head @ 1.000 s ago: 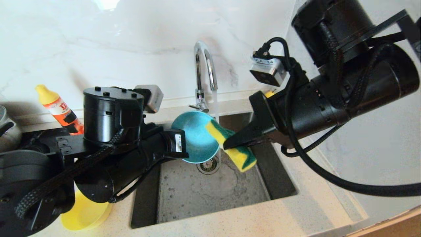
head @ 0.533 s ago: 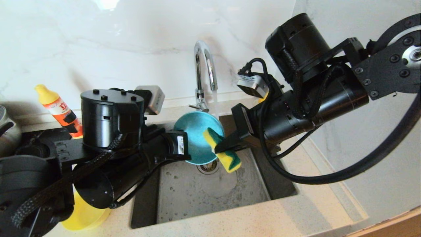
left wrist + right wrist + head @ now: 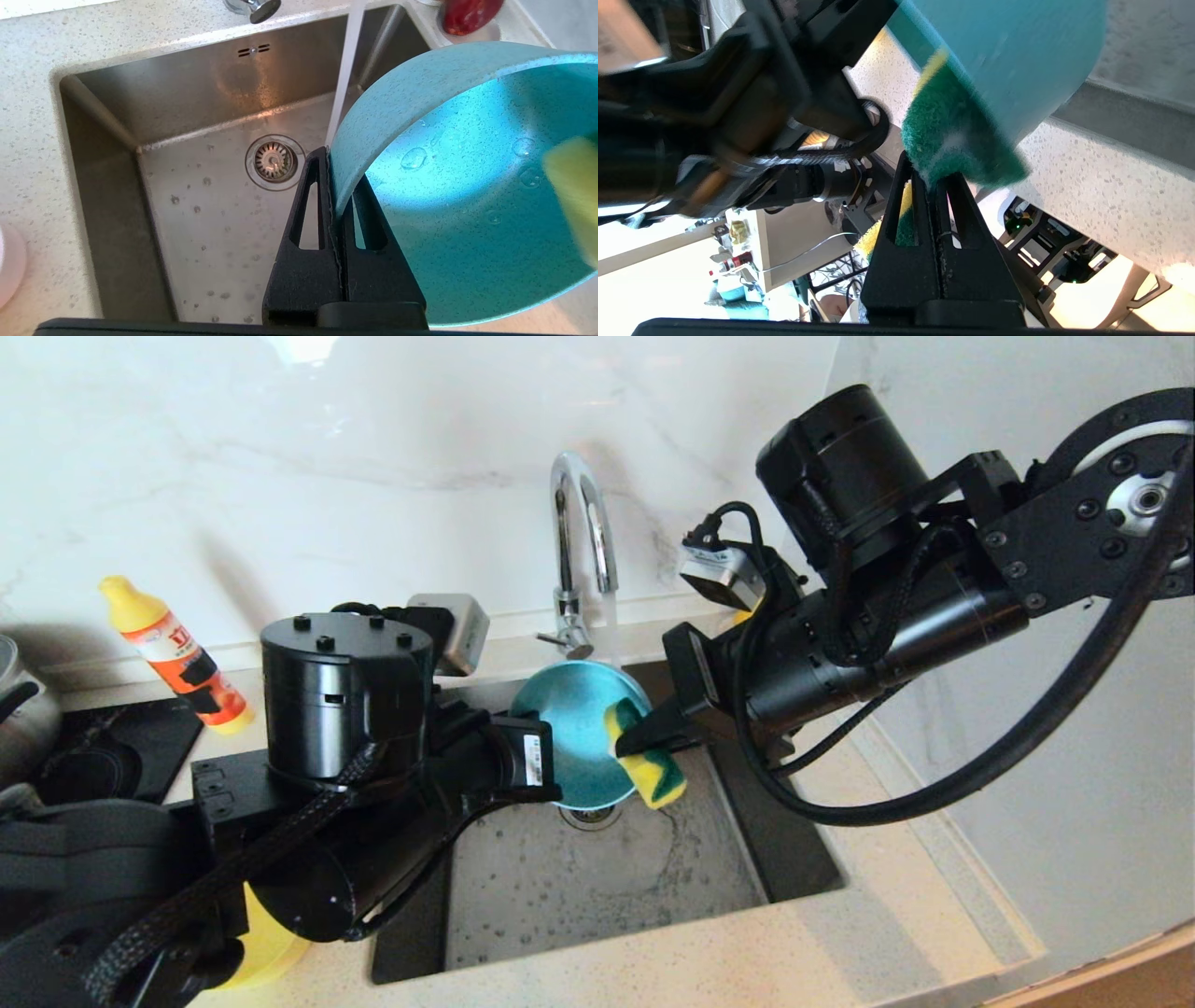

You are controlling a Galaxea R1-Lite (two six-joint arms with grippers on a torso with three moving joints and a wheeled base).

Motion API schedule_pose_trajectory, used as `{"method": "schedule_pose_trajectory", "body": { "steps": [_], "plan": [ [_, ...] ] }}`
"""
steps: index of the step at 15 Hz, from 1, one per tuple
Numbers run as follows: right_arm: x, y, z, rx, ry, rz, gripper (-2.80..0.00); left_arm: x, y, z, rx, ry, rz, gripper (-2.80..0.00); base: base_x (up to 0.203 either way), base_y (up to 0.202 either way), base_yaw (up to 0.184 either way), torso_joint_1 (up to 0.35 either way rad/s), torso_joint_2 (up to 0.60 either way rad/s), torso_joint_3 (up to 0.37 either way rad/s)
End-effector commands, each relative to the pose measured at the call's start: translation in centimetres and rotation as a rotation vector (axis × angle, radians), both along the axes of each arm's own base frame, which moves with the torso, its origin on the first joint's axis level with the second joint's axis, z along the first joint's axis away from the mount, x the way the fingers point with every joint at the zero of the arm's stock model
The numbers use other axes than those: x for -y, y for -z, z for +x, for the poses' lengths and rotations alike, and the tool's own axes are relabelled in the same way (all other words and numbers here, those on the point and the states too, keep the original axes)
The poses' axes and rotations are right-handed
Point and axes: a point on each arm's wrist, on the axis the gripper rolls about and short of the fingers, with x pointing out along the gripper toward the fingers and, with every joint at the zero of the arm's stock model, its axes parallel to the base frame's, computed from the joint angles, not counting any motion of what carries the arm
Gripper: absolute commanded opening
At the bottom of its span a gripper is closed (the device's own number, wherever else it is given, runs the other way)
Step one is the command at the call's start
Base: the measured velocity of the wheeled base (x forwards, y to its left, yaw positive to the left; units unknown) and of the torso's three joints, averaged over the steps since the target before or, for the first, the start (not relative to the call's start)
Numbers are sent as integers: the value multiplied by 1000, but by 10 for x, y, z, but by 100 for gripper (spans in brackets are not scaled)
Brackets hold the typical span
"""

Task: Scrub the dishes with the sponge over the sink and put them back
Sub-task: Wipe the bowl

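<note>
- Two grippers are at work above the sink [image 3: 597, 887]; items follow from left to right in the head view.
- Steel pot [image 3: 23, 714]: at the far left edge of the counter, contents not visible.
- Orange bottle [image 3: 173, 653] with yellow cap: standing upright near the back wall, beside the dark cooktop [image 3: 103, 756].
- Yellow bowl [image 3: 266, 947]: on the counter left of the sink, mostly hidden under the left arm; contents cannot be seen.
- Left gripper [image 3: 334, 186]: clamped tight on the rim of the blue bowl [image 3: 569, 737], one finger inside the wall and one outside.
- Blue bowl: held on edge over the drain strainer [image 3: 274, 161], opening facing the head camera. Water droplets cling to its inner surface; nothing else is inside except the sponge [image 3: 644, 761] pressed against it.
- Faucet [image 3: 579, 546]: running, with the stream falling just behind the bowl into the sink.
- Sink basin: wet, with scattered droplets on the floor.
- Right gripper [image 3: 931, 184]: closed on the sponge, green face toward the bowl.
</note>
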Motion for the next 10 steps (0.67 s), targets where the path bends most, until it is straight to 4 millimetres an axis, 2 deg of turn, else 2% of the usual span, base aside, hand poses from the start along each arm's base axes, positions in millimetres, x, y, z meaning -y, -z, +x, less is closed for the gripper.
{"method": "schedule_pose_trajectory", "body": {
  "steps": [1,7,10],
  "plan": [
    [5,-7,-6,3,-2,9,-280,7,9,8,-8,-11,5,-280,0,0,0,0,0,0],
    [8,-12,-14,1,-11,10,-280,9,3,11,13,-41,-18,-280,0,0,0,0,0,0],
    [5,-8,-10,-17,2,6,-280,9,1,11,21,-37,-28,-280,0,0,0,0,0,0]
  ]
}}
